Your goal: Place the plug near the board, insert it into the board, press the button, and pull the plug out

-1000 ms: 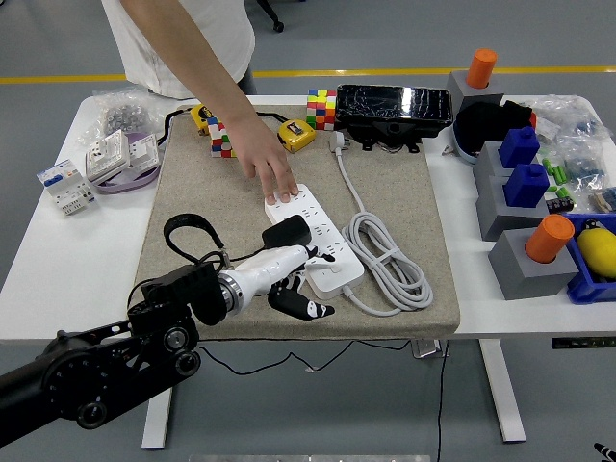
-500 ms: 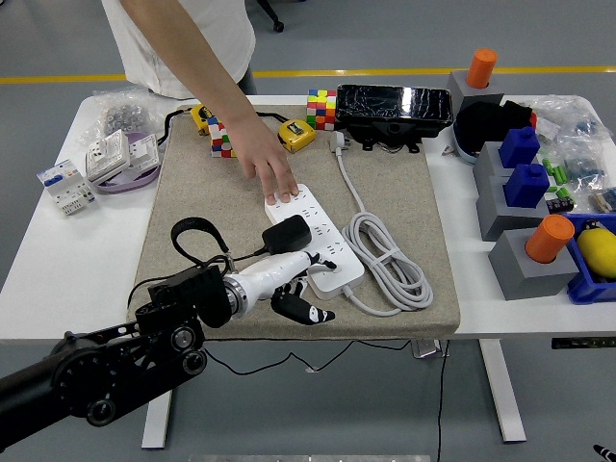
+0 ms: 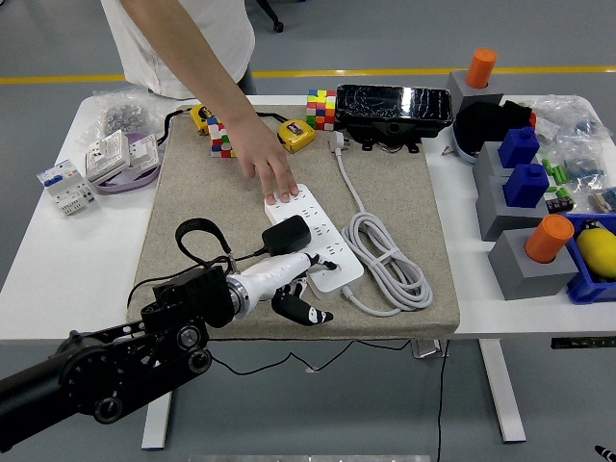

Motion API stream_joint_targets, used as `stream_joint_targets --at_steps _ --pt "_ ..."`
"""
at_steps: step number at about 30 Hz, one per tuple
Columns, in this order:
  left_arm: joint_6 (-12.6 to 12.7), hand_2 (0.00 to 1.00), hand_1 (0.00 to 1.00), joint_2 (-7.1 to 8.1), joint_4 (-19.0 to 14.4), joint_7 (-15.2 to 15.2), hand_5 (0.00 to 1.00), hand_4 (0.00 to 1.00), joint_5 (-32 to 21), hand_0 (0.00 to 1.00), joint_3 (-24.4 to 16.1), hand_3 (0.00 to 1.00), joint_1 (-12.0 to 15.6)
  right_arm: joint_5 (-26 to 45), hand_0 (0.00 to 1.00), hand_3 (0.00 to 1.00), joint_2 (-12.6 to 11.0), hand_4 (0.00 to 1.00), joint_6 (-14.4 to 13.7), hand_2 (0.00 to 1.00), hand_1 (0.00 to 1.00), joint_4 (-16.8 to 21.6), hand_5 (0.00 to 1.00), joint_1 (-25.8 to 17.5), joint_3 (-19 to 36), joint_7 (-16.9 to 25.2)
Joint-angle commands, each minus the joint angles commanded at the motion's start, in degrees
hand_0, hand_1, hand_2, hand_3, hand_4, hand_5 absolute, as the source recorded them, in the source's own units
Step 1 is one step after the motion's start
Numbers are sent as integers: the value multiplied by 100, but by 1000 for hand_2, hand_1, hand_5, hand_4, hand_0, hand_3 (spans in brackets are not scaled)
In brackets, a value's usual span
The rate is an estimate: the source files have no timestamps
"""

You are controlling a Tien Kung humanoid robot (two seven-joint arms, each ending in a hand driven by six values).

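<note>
Your white tabletop [image 3: 58,260] carries a tan felt mat [image 3: 212,207] with the white power strip [image 3: 314,235] lying on it, and a person's hand [image 3: 268,166] presses down on the strip's 11 o'clock end. Your left robot hand [image 3: 294,285] reaches in from 8 o'clock to the strip's near end, white fingers [image 3: 300,261] stretched onto it and dark ones curled beneath, though you cannot tell whether they clamp anything. The black plug [image 3: 287,234] sits on the strip's near half, touching those fingers.

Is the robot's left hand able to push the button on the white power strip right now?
Probably yes. The left hand sits at the near end of the power strip, beside the black plug. The person's hand only holds the far end, so nothing blocks it.
</note>
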Motion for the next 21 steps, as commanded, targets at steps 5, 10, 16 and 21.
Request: stream_joint_targets --at_steps 5,10,16,21 --pt "18 131 73 6 -13 -52 294 824 9 77 -47 874 36 -5 573 536 9 880 1 601 629 6 411 8 24 2" --pt "669 164 59 32 -92 -981 289 821 -322 103 -283 650 116 -10 573 536 11 880 -1 601 629 3 411 7 34 1" --pt "1823 258 108 11 138 -2402 282 818 -685 191 -609 590 177 -7 573 536 21 880 0 601 630 4 410 3 22 3" --pt "2368 463 403 8 448 -2913 278 820 -702 368 -716 579 176 -3 573 536 22 880 -1 601 630 3 410 -1 13 3"
